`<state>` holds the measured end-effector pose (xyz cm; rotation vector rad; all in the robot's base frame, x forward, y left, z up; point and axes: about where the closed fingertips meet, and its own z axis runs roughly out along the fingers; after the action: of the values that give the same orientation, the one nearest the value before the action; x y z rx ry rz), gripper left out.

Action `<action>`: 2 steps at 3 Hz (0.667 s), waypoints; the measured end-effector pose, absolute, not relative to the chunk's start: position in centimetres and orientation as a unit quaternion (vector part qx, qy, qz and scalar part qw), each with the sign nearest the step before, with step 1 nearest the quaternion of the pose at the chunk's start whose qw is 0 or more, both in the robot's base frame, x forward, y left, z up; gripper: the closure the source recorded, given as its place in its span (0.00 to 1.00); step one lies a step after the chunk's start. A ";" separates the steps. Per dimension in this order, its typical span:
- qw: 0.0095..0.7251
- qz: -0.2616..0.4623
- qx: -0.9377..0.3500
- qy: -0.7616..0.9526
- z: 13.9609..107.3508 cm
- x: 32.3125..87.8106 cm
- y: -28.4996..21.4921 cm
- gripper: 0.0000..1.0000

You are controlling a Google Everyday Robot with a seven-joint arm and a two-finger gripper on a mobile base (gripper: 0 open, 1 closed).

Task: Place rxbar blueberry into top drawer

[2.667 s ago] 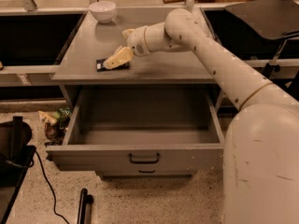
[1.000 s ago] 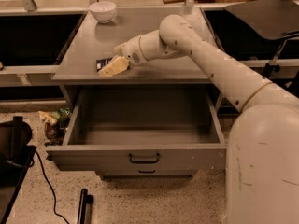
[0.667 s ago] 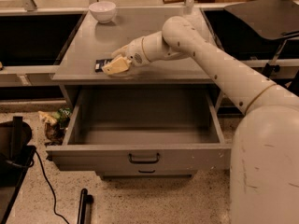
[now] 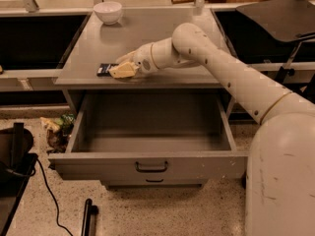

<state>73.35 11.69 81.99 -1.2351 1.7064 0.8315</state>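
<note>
Bar: flat on the cabinet top, near its front edge.
My gripper: at the bar's right end; open or closed, I cannot tell.
Drawer: pulled open below.

top drawer: plain grey inside and out, dark pull handle on its front. gripper: cream-yellow, above the drawer's back-left corner, over the rxbar blueberry, whose wrapper is dark blue-black with pale print, probably lines. arm: off-white. cabinet top: grey. bowl, back-left beyond the drawer: white. floor below the drawer: beige speckle.
</note>
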 end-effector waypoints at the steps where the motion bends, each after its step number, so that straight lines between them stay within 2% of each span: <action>1: 0.427 0.334 -0.493 0.681 82.5 73.4 11.7 1.00; 2: 0.468 0.341 -0.498 0.646 86.1 72.8 11.8 1.00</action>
<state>72.76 11.78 86.08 -1.2202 1.5832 0.8365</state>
